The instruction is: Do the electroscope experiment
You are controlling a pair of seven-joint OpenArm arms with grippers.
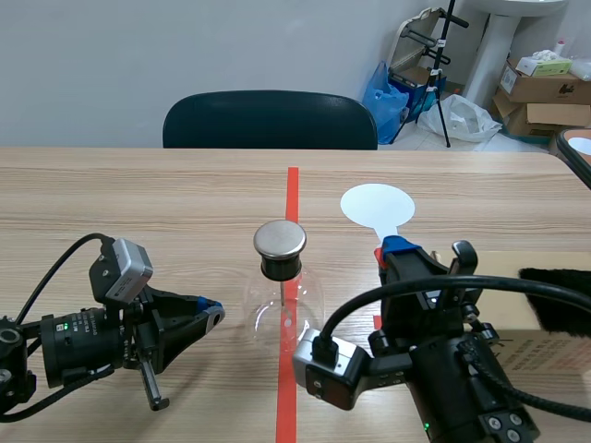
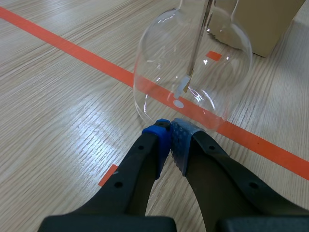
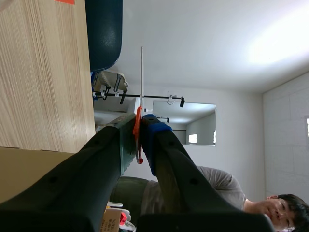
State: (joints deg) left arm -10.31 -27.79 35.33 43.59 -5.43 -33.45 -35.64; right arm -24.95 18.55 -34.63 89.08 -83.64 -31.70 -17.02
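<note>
flask [image 2: 159,53] neck cropped, paddle [image 1: 377,205] handle behind fingers [image 1: 397,246]

Overview, left wrist close-up: same flask [image 1: 282,309]

A dark blue chair [image 1: 270,120] stands at the far edge of the wooden bench [image 1: 138,203]. On the floor beyond, to the right, are a blue bag [image 1: 386,92], a black stand [image 1: 445,65], a white plastic bag [image 1: 462,118] and stacked cardboard boxes [image 1: 540,88] beside a white pedestal [image 1: 494,46].

The flask [image 1: 282,309] is clear glossy glass, its cap [image 1: 280,238] brushed metal; beneath it the table [image 1: 138,194] is matt wood grain. Beyond it, my paddle [image 1: 377,205] is smooth matt white.
</note>
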